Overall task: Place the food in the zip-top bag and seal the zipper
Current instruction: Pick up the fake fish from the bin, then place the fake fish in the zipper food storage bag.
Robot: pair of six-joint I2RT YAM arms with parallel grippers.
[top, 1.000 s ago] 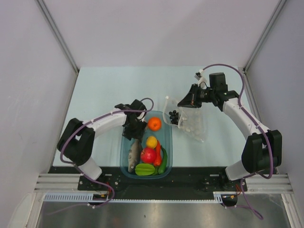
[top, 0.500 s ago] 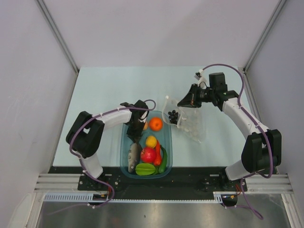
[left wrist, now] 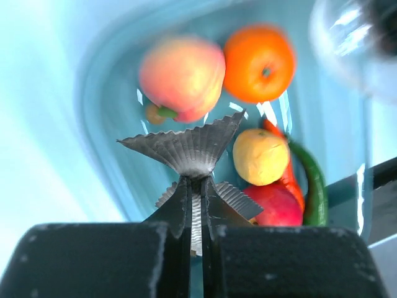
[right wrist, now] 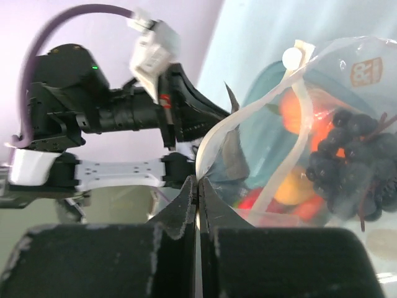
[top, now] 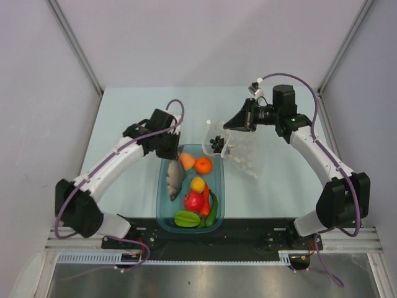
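Note:
My left gripper (top: 174, 153) (left wrist: 195, 181) is shut on the grey fish (top: 175, 177) near its tail (left wrist: 186, 146), and the fish hangs head down over the teal tub (top: 162, 205). In the tub lie a peach (left wrist: 183, 77), an orange (top: 203, 164), a lemon (left wrist: 260, 155), a red round fruit (top: 193, 201), a starfruit (top: 187, 218) and peppers (top: 212, 210). My right gripper (top: 234, 125) (right wrist: 197, 180) is shut on the zipper (right wrist: 291, 143) of the zip-top bag (top: 243, 155). It holds the mouth up, facing left. Black grapes (right wrist: 347, 167) sit inside the bag.
The tub stands at the near middle of the pale blue table (top: 124, 118), right of the left arm. The bag hangs just right of the tub's far end. Grey walls close in on three sides.
My left gripper shut on the fish in the tub and lifted it toward the far end. The right gripper raised the bag's mouth slightly to the left.

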